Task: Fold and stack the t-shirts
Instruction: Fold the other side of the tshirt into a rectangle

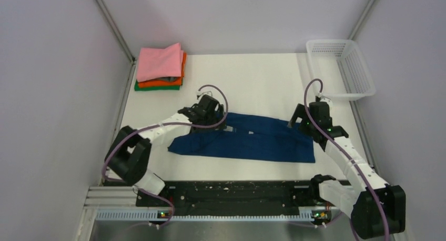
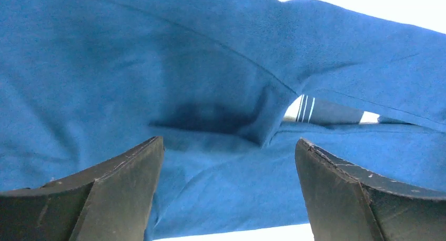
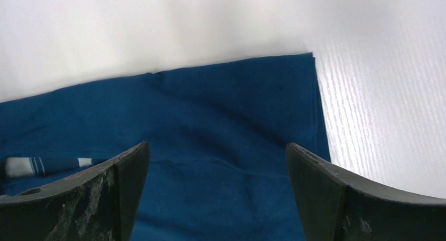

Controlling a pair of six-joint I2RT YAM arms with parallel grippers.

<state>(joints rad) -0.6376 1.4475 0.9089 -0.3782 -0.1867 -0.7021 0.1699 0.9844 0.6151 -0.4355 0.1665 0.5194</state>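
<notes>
A dark navy blue t-shirt (image 1: 252, 138) lies partly folded in a long band across the near middle of the table. My left gripper (image 1: 214, 114) is open just above its far left part, and the cloth (image 2: 210, 83) fills the left wrist view, with a white striped print (image 2: 305, 108) showing through a gap. My right gripper (image 1: 307, 122) is open over the shirt's far right corner (image 3: 294, 78). A stack of folded pink (image 1: 159, 61), orange (image 1: 181, 75) and green (image 1: 150, 86) t-shirts sits at the far left.
A white plastic mesh basket (image 1: 342, 67) stands at the far right corner. White walls close in the table on both sides and at the back. A black rail (image 1: 231, 193) runs along the near edge between the arm bases.
</notes>
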